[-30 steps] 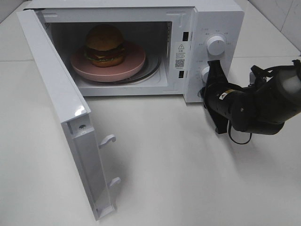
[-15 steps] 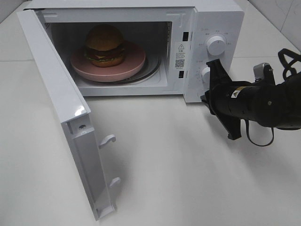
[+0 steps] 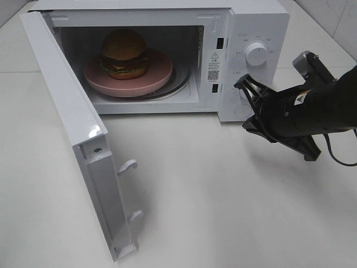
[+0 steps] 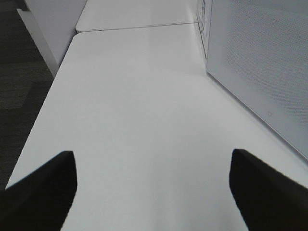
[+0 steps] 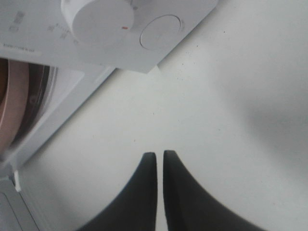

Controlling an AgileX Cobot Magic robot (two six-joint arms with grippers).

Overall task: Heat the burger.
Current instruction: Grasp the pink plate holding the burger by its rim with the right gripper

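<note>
Count on the bench (image 3: 223, 195)
One microwave (image 3: 266, 25), one burger (image 3: 124, 53), one pink plate (image 3: 109, 85), two dials (image 3: 256, 54) (image 5: 98, 19), one round button (image 5: 161, 31), two door hooks (image 3: 127, 166) (image 3: 135, 215).

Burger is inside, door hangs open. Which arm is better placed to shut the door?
Left, probably. The left gripper, open, is out of the head camera's view, not yet beside the door. The right gripper is shut, across by the control panel, away from the door's free edge.

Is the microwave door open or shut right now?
Open: the door stands wide, showing the burger on its pink plate inside.
</note>
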